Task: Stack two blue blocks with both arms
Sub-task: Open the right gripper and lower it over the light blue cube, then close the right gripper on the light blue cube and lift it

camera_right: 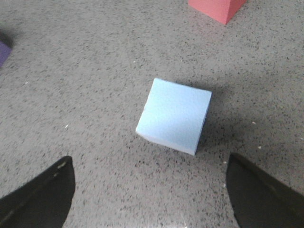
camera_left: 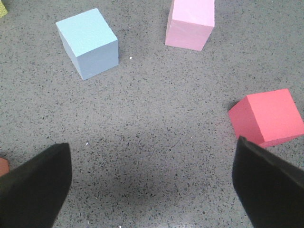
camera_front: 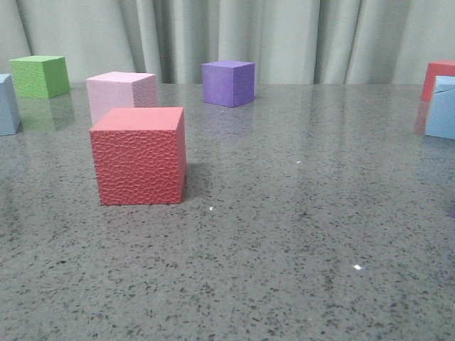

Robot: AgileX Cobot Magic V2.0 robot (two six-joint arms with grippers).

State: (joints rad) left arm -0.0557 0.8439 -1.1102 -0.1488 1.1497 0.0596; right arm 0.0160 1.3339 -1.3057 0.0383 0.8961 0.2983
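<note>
While both our arms hang above the speckled grey table (camera_front: 284,249), neither has hold of anything. Our left gripper (camera_left: 152,183) has its jaws spread wide with only bare tabletop between them, and our right gripper (camera_right: 149,190) is spread just as wide. One blue block (camera_right: 175,115) sits on the table ahead of our right gripper's fingers, apart from both of them and turned at a slight angle; in the front view it shows at the far right edge (camera_front: 442,108), with a red cube (camera_front: 437,77) just behind it. The other blue block (camera_left: 88,43) lies well ahead of our left gripper, and in the front view only a sliver of it shows at the far left edge (camera_front: 7,104). So the two blue blocks are well apart, on opposite sides of the table, neither stacked. Between them stand a big red cube (camera_front: 139,156) near the front left, a pink cube (camera_front: 121,92) just behind it, a green cube (camera_front: 40,76) far left and a purple cube (camera_front: 228,83) at the far middle.
</note>
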